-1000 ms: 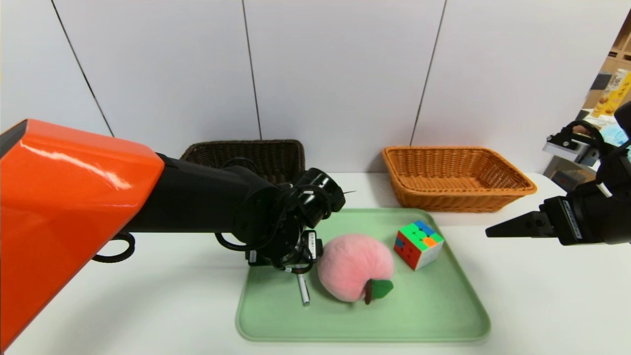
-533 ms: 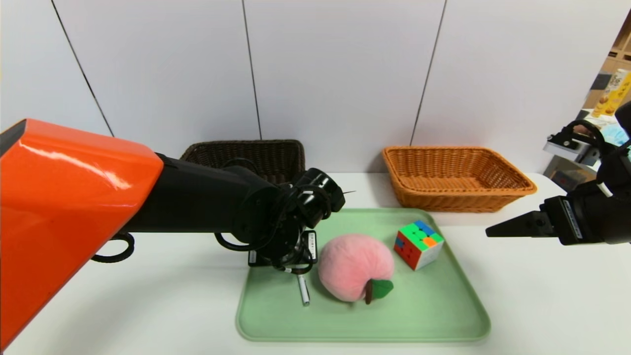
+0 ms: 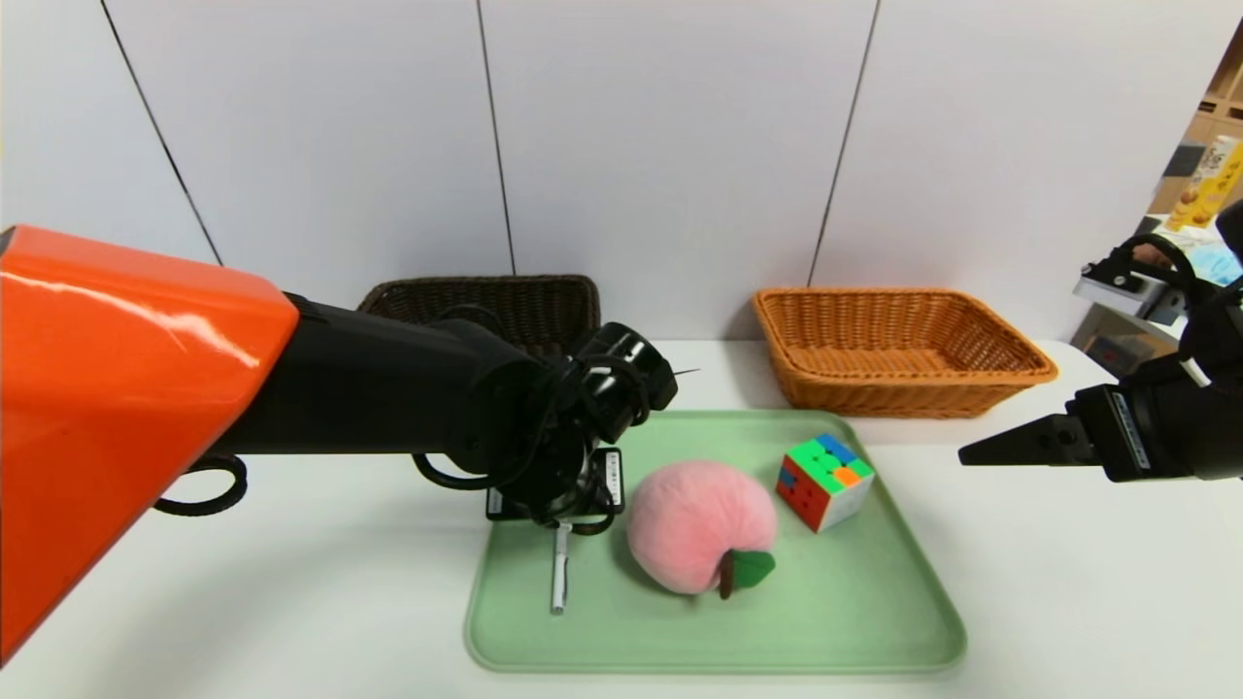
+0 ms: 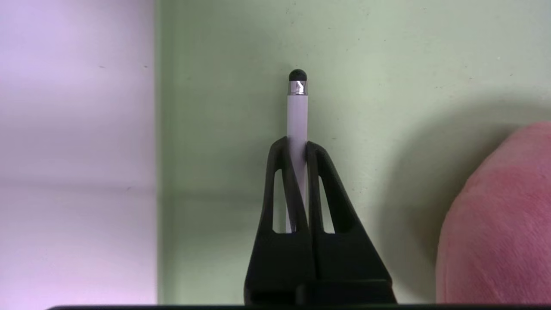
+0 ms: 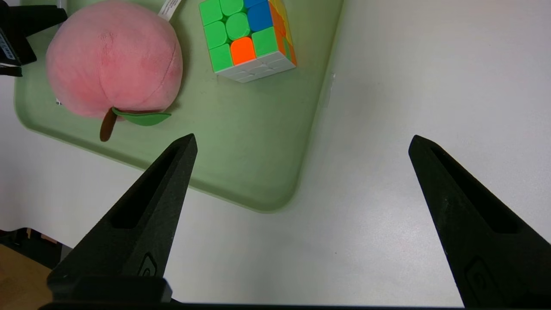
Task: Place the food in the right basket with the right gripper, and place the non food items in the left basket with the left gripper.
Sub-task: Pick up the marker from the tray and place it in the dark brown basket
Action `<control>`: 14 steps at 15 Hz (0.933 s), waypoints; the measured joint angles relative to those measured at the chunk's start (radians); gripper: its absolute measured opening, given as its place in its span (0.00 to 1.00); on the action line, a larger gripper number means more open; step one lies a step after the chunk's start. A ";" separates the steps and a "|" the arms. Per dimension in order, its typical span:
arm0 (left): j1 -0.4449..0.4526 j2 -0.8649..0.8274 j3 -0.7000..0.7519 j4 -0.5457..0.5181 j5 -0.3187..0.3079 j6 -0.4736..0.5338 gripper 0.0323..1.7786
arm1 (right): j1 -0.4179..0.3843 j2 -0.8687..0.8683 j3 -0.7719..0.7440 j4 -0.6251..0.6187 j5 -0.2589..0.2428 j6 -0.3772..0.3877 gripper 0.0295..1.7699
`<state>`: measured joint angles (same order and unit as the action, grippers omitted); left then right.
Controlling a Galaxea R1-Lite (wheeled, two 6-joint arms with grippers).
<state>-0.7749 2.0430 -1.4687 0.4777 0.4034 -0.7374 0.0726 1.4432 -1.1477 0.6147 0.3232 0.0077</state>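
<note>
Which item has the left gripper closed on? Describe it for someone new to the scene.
On the pale green plastic tray, left of the pink plush peach, the left gripper pinches a slim white pen. Its thin stick shape and black tip distinguish it.

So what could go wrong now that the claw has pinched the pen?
1. The left claw pinches the thin pen only with its tips, so the pen might slip or swing when lifted.
2. The peach sits close beside the pen on the tray, so the claw could bump it.
3. The brown basket lies behind the arm, so the pen might miss it.
</note>
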 joint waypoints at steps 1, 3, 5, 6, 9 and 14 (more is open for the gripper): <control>0.000 -0.014 0.001 0.003 0.001 0.004 0.01 | 0.000 -0.001 0.000 0.000 0.000 0.000 0.96; 0.002 -0.053 0.000 0.011 0.004 0.011 0.01 | -0.001 -0.004 0.001 0.000 0.000 0.000 0.96; 0.002 -0.092 -0.003 0.020 0.006 0.015 0.01 | -0.001 -0.007 0.002 0.001 0.000 0.001 0.96; 0.004 -0.105 -0.004 0.022 0.005 0.015 0.01 | -0.001 -0.009 0.002 0.001 0.000 0.001 0.96; 0.009 -0.124 -0.003 0.022 0.006 0.014 0.01 | -0.001 -0.019 0.004 0.003 0.000 0.001 0.96; 0.010 -0.133 -0.002 0.082 0.005 0.026 0.01 | -0.010 -0.041 0.007 0.006 0.000 0.003 0.96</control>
<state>-0.7649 1.9102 -1.4711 0.5594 0.4083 -0.7111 0.0626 1.4023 -1.1406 0.6209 0.3232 0.0109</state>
